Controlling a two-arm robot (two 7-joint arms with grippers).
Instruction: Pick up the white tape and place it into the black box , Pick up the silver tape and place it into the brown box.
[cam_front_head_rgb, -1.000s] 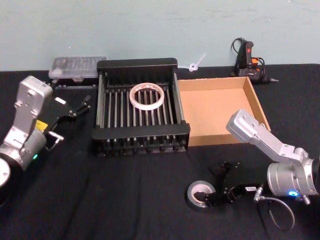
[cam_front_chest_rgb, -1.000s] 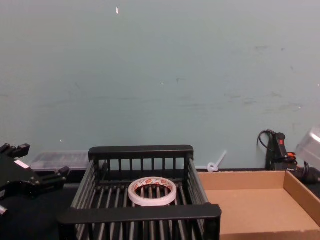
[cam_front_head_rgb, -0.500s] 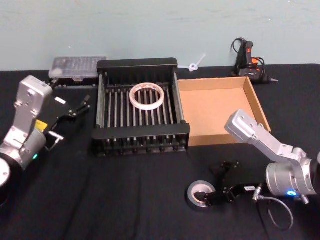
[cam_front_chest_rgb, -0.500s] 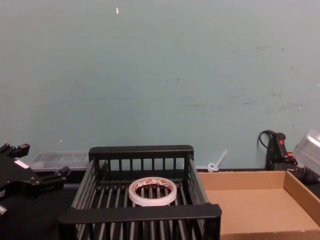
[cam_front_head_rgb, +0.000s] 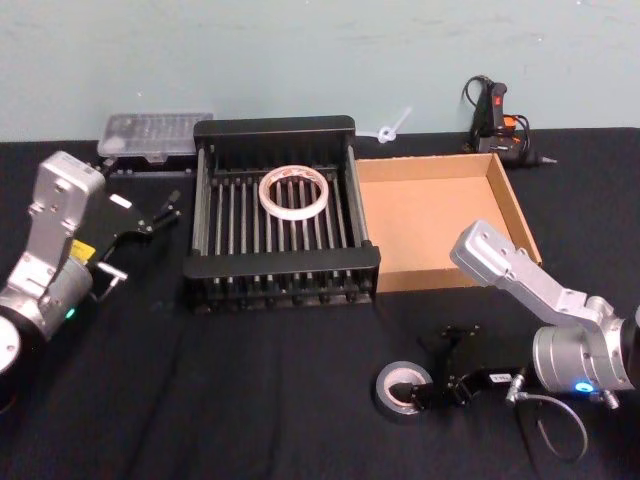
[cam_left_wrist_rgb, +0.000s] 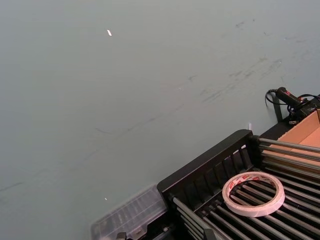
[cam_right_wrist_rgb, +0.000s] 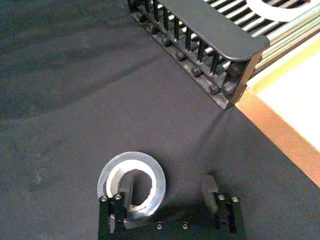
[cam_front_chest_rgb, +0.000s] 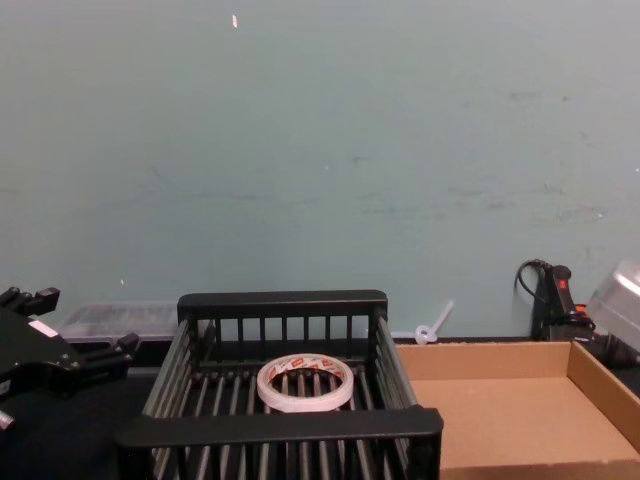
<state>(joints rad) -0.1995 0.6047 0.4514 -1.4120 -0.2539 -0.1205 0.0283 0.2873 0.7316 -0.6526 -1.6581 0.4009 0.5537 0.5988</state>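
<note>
Silver tape (cam_front_head_rgb: 402, 388), a thick dull grey roll with a pale core, lies flat on the black-clothed tabletop (cam_front_head_rgb: 250, 400), near the robot and well in front of the two boxes. The right hand (cam_right_wrist_rgb: 169, 192) is down at it with its fingers spread: one fingertip (cam_right_wrist_rgb: 126, 186) sits inside the roll's central hole, the other rests on the cloth outside the roll, so the roll's wall lies between them, not yet pinched. The thin white ring-shaped tape (cam_front_head_rgb: 296, 192) with red print inside lies flat on the slatted floor of the black plastic crate (cam_front_head_rgb: 280, 262), towards its far side. The shallow brown cardboard box (cam_front_head_rgb: 505, 200) sits touching the crate's right side. The left hand (cam_front_head_rgb: 150, 217) hangs spread open, left of the crate.
</note>
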